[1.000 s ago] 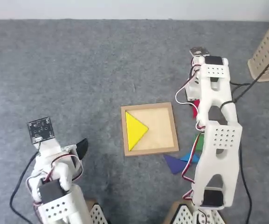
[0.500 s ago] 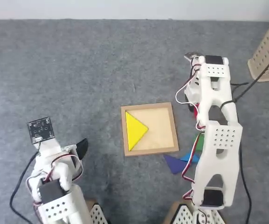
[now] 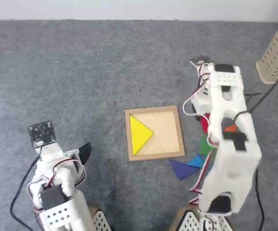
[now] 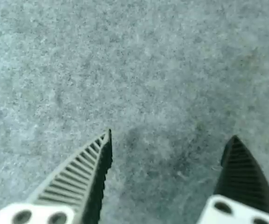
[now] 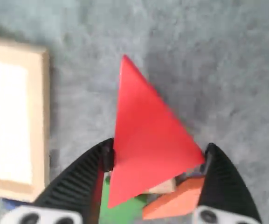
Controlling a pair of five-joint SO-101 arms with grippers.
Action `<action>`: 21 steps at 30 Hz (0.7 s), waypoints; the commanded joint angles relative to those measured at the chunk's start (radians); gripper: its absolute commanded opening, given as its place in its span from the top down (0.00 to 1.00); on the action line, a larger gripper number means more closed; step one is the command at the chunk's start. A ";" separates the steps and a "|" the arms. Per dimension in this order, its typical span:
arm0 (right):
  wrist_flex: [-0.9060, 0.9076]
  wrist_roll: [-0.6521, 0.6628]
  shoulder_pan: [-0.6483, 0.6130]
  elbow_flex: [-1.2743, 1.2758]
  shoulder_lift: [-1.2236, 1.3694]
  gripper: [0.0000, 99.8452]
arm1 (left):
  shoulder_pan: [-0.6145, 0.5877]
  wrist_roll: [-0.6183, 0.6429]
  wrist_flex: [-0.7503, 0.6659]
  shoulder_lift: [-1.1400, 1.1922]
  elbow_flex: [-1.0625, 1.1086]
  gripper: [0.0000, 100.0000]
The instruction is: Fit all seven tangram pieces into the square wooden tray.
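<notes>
The square wooden tray (image 3: pixel 179 126) lies mid-table with a yellow triangle (image 3: pixel 139 134) in its left half. My right gripper (image 5: pixel 160 145) is shut on a red triangle (image 5: pixel 146 135), its fingers pressing both sides, just right of the tray's edge (image 5: pixel 44 112). Under it lie a green piece (image 5: pixel 122 212) and an orange piece (image 5: pixel 174 203). From above, the right arm (image 3: pixel 225 96) covers part of the pile: red triangle (image 3: pixel 205 123), orange (image 3: pixel 230 128), green (image 3: pixel 204 144), blue (image 3: pixel 196 162) and purple (image 3: pixel 179 169) pieces. My left gripper (image 4: pixel 170 135) hangs open over bare carpet at the front left.
A beige perforated block (image 3: pixel 276 53) stands at the back right edge. Grey carpet (image 3: pixel 81 82) spreads open to the left of and behind the tray. The left arm's base (image 3: pixel 57 202) sits at the front left.
The right arm has risen and pulled slightly toward the front, exposing the orange piece beside it. The left arm, tray and yellow triangle have not moved.
</notes>
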 commanded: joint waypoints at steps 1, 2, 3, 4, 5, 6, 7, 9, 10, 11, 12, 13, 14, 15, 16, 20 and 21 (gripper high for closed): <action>-0.114 0.028 -0.076 0.235 -0.320 0.78 | 0.002 -0.002 -0.002 -0.012 -0.013 0.65; -0.120 0.028 -0.102 0.264 -0.361 0.78 | 0.002 -0.002 -0.002 -0.012 -0.013 0.65; -0.122 0.028 -0.133 0.288 -0.400 0.78 | 0.002 -0.002 -0.002 -0.012 -0.013 0.65; -0.122 0.028 -0.165 0.305 -0.430 0.79 | 0.002 -0.002 -0.002 -0.012 -0.013 0.65; -0.120 0.029 -0.199 0.319 -0.453 0.79 | 0.002 -0.002 -0.002 -0.012 -0.013 0.65; -0.119 0.029 -0.232 0.327 -0.470 0.79 | 0.002 -0.002 -0.002 -0.012 -0.013 0.65; -0.113 0.029 -0.266 0.330 -0.479 0.79 | 0.002 -0.002 -0.002 -0.012 -0.013 0.65; -0.101 0.029 -0.329 0.327 -0.478 0.79 | 0.002 -0.002 -0.002 -0.012 -0.013 0.65; -0.101 0.029 -0.355 0.327 -0.473 0.79 | 0.002 -0.002 -0.002 -0.012 -0.013 0.65; -0.101 0.029 -0.378 0.327 -0.467 0.79 | 0.002 -0.002 -0.002 -0.012 -0.013 0.65; -0.101 0.029 -0.397 0.327 -0.458 0.79 | 0.002 -0.002 -0.002 -0.012 -0.013 0.65; -0.101 0.029 -0.410 0.327 -0.449 0.79 | 0.002 -0.002 -0.002 -0.012 -0.013 0.65; -0.104 0.038 -0.421 0.327 -0.438 0.79 | 0.002 -0.002 -0.002 -0.012 -0.013 0.65; -0.104 0.064 -0.430 0.328 -0.427 0.79 | 0.002 -0.002 -0.002 -0.012 -0.013 0.65; -0.105 0.103 -0.441 0.331 -0.418 0.79 | 0.002 -0.002 -0.002 -0.012 -0.013 0.65; -0.097 0.281 -0.476 0.333 -0.384 0.79 | 0.002 -0.002 -0.002 -0.012 -0.013 0.65; -0.088 0.325 -0.486 0.334 -0.378 0.79 | 0.002 -0.002 -0.002 -0.012 -0.013 0.65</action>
